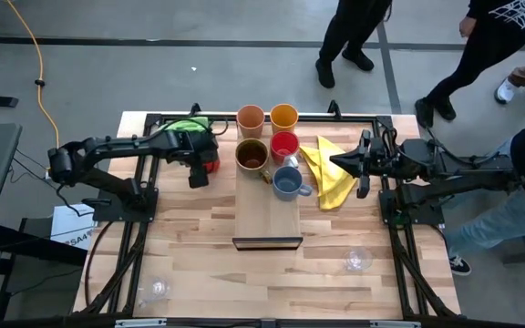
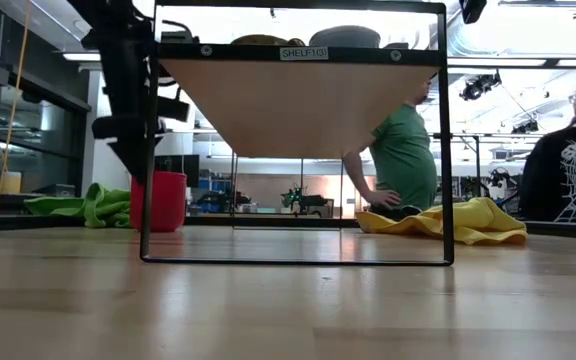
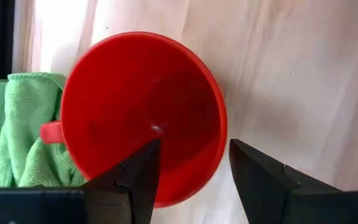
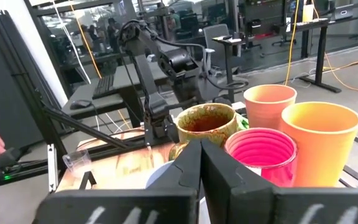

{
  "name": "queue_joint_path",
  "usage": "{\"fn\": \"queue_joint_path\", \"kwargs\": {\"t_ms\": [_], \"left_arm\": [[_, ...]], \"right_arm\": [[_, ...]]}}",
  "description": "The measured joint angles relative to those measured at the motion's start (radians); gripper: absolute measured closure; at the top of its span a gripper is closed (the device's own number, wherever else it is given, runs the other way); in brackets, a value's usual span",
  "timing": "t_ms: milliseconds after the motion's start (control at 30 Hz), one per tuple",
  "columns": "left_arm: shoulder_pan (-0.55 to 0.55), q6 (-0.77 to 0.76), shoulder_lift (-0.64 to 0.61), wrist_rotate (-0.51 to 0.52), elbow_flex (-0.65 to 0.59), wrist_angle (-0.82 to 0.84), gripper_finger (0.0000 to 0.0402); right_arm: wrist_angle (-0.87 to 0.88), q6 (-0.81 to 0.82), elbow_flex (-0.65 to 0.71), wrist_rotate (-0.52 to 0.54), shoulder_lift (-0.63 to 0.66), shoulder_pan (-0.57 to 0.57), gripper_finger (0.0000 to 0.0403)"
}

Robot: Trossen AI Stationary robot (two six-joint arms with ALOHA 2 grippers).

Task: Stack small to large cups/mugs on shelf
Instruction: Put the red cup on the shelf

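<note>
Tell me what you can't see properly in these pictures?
- Red mug, left wrist view: the left pincer's fingers hide its lower rim.
- Cups on the shelf, low view: the board hides all but their tops.
- Blue mug, right wrist view: behind the shut right pincer.
- Two glasses, high view: too small to tell if empty.

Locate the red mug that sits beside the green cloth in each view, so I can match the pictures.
High view: red mug left of the shelf, under the left tool.
Low view: left of centre, beside the green cloth.
Left wrist view: fills the centre, one finger over its rim.
Right wrist view: not discernible.
Shared landmark: the green cloth.
</note>
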State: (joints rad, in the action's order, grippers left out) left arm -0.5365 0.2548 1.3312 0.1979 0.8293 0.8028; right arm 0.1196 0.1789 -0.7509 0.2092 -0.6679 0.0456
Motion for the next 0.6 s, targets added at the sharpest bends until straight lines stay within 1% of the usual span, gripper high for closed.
{"fn": "queue_joint_path", "kwargs": {"t_ms": [300,500,600], "left_arm": [[0.0,-0.024,0.012,0.005,-0.055,-0.078,0.0224],[0.0,-0.024,0.053,0.007,-0.061,-0.092,0.0225],[0.0,-0.024,0.062,0.029,-0.061,-0.112,0.0226]], "right_arm": [[-0.002,0.001,0.0,0.0,0.0,0.0,0.0403],[-0.004,0.002,0.0,0.0,0.0,0.0,0.0403],[-0.004,0.004,0.0,0.0,0.0,0.0,0.0403]]}}
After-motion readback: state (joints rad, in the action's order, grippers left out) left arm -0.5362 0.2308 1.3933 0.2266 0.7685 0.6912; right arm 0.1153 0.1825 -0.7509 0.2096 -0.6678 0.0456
